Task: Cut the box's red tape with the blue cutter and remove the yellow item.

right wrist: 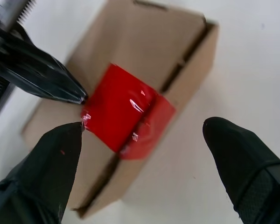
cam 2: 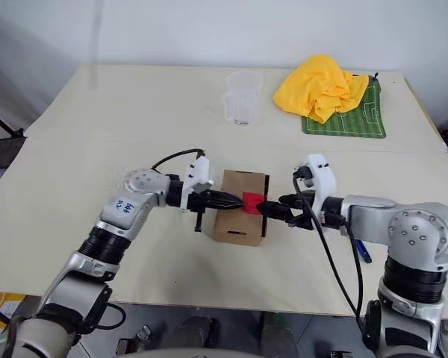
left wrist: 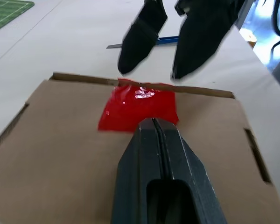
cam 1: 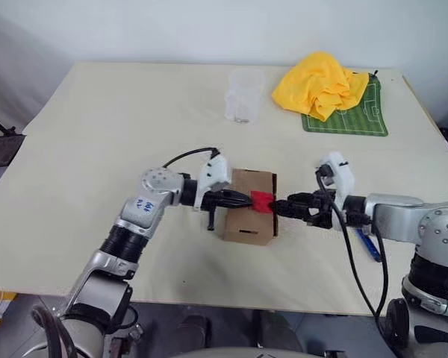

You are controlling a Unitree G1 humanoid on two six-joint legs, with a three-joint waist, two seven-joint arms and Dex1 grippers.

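Note:
The box (cam 1: 246,224) stands mid-table, its red tape (cam 1: 262,201) folded over the top edge on the side toward my right arm. My left gripper (cam 1: 247,198) is shut and empty, its tip (left wrist: 154,122) resting at the tape's edge on the box top. My right gripper (cam 1: 278,207) is open just beside the taped edge, and its fingers (right wrist: 60,158) straddle the tape (right wrist: 126,112) without touching it. The blue cutter (cam 1: 369,245) lies on the table partly under my right forearm. The yellow item is hidden.
A clear plastic cup (cam 1: 244,97) stands at the back centre. A crumpled yellow cloth (cam 1: 321,83) lies on a green mat (cam 1: 358,119) at the back right. The table's right edge (cam 1: 433,119) runs close to my right arm.

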